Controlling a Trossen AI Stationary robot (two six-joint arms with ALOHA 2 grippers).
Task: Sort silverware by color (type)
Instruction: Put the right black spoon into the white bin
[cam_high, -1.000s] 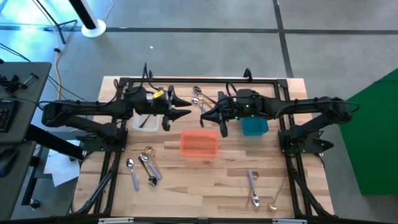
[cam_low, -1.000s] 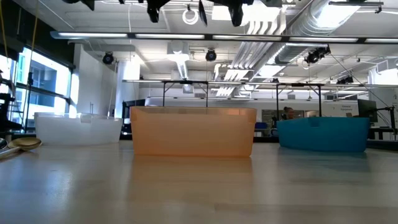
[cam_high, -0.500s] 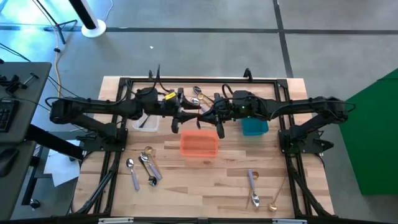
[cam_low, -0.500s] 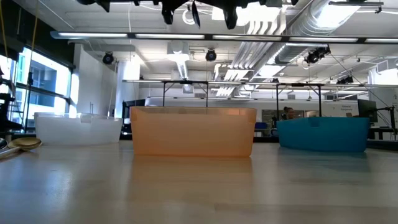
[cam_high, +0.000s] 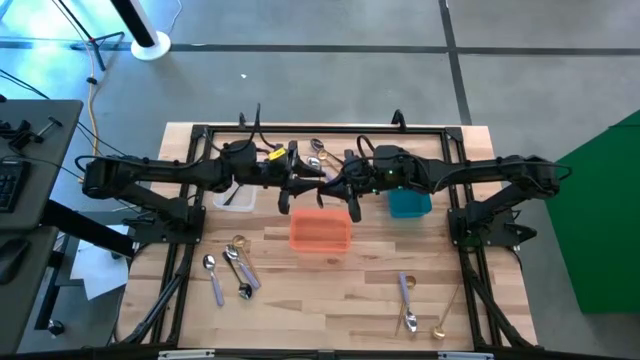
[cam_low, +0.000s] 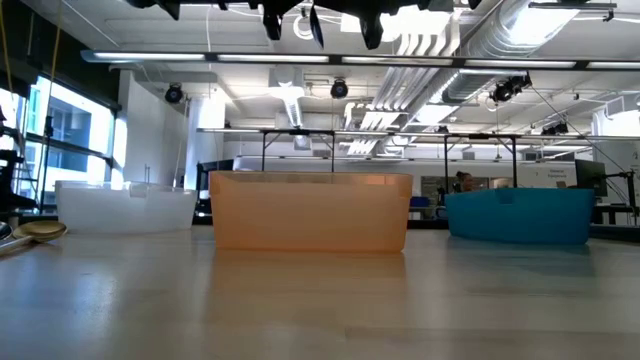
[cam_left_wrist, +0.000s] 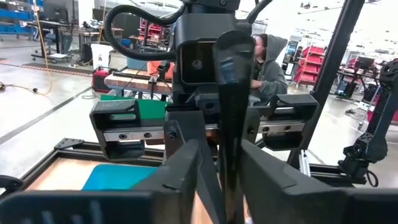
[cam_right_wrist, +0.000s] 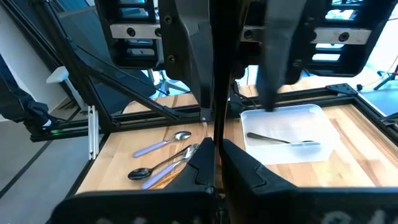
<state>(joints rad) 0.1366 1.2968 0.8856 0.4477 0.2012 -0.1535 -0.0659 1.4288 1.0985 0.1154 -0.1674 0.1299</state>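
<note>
A glossy black spoon (cam_left_wrist: 233, 56) stands upright in the air between my two grippers, above the far rim of the orange bin (cam_high: 320, 232). My right gripper (cam_high: 338, 186) is shut on it. My left gripper (cam_high: 303, 183) faces it from the left, open, with one finger on each side of the spoon's handle (cam_left_wrist: 229, 155); I cannot tell whether either finger touches. More spoons lie flat on the table: gold, lavender-handled and black ones near left (cam_high: 235, 265), lavender and gold ones near right (cam_high: 408, 300), and some at the far edge (cam_high: 318, 152). My right gripper (cam_right_wrist: 216, 163) pinches the black spoon's thin handle (cam_right_wrist: 214, 134) between its two fingers, coming level from the table's right. The fingers lie across the handle. The spoon is lifted clear and stands upright, handle end up (cam_left_wrist: 233, 56), bowl end (cam_low: 315, 22) hanging free.
The clear bin (cam_high: 235, 197) at far left holds one black spoon (cam_right_wrist: 283, 140). The teal bin (cam_high: 408, 206) sits under my right arm. Black frame rails run along the table's edges. Bare wood lies near of the orange bin, between the two spoon groups.
My left gripper has moved toward the table's right, closing on the right gripper until its fingers stand around the held spoon. That happened in the first half second; both arms have stayed nearly still since.
</note>
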